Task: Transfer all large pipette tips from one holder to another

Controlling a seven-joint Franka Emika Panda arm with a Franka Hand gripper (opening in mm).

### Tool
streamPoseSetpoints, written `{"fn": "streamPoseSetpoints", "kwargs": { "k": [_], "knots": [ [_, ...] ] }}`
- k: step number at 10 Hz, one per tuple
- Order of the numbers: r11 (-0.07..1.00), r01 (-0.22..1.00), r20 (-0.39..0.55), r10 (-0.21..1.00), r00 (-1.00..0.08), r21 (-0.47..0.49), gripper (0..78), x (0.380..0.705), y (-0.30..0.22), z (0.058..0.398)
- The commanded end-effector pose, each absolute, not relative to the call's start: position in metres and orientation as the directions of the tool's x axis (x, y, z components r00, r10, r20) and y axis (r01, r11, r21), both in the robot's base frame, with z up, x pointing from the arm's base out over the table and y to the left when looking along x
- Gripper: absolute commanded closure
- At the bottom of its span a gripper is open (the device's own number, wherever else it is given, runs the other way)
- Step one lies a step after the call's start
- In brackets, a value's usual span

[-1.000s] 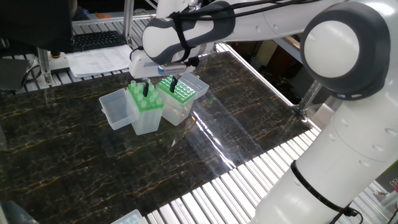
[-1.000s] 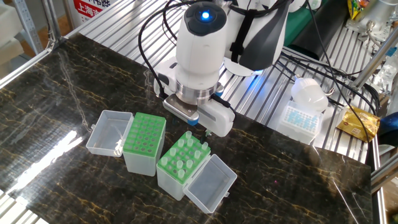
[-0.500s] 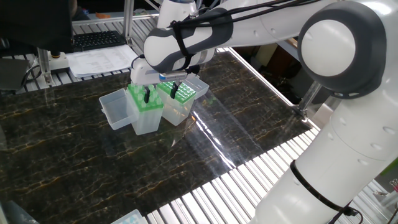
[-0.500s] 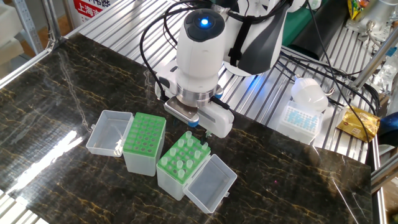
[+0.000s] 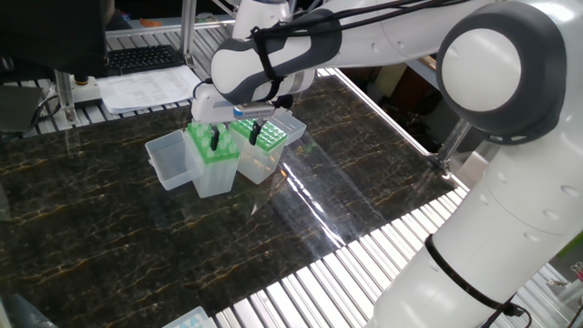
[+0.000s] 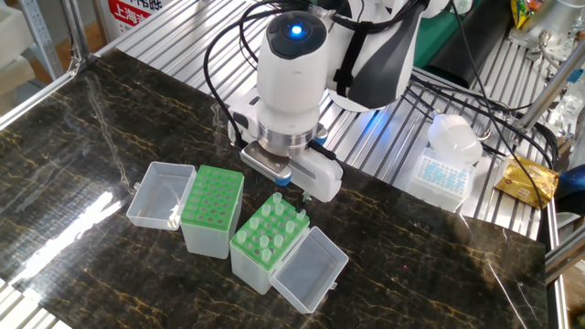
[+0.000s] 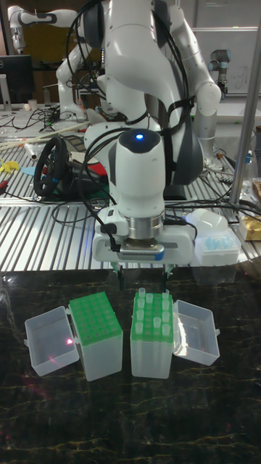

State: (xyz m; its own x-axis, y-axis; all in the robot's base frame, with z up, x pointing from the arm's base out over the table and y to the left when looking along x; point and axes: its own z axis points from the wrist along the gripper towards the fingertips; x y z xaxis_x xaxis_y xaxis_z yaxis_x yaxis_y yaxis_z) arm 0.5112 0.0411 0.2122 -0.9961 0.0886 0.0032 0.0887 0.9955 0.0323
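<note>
**Pipette tips stand in one rack beneath the open gripper**

Large pipette tips (image 7: 153,305) stand upright in the green plate of one holder (image 7: 151,349), their pale round collars rising above the holes. In the tall fixed view this holder sits to the right of a second holder (image 7: 96,341), whose green plate shows only empty holes. The two clear boxes stand side by side, close together, on the dark marbled table (image 6: 91,128). Each has its clear lid swung open and lying outward: one lid (image 7: 51,339) at the far left, the other lid (image 7: 194,333) at the far right.

The gripper (image 7: 143,274) hangs just above the rear edge of the filled holder, fingers pointing down. Its two dark fingers (image 7: 120,275) are spread wide, with nothing seen between them. Whether a fingertip touches any tip cannot be told from these views.

Behind the table, on the ribbed metal surface, rests another clear box of blue-tinted tips (image 6: 443,173).
</note>
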Motion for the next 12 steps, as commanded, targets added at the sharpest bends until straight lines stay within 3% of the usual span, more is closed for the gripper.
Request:
{"fn": "streamPoseSetpoints", "kwargs": {
  "k": [1, 8, 12],
  "knots": [
    [0.996, 0.079, 0.002, 0.079, -0.997, 0.029, 0.3, 0.5120, 0.0410, 0.2134],
    [0.998, 0.063, 0.006, 0.063, -0.998, 0.028, 0.3, 0.5120, 0.0410, 0.2134],
    [0.999, -0.017, 0.013, -0.018, -1.000, 0.042, 0.3, 0.5107, 0.0410, 0.2139]
  ]
}}
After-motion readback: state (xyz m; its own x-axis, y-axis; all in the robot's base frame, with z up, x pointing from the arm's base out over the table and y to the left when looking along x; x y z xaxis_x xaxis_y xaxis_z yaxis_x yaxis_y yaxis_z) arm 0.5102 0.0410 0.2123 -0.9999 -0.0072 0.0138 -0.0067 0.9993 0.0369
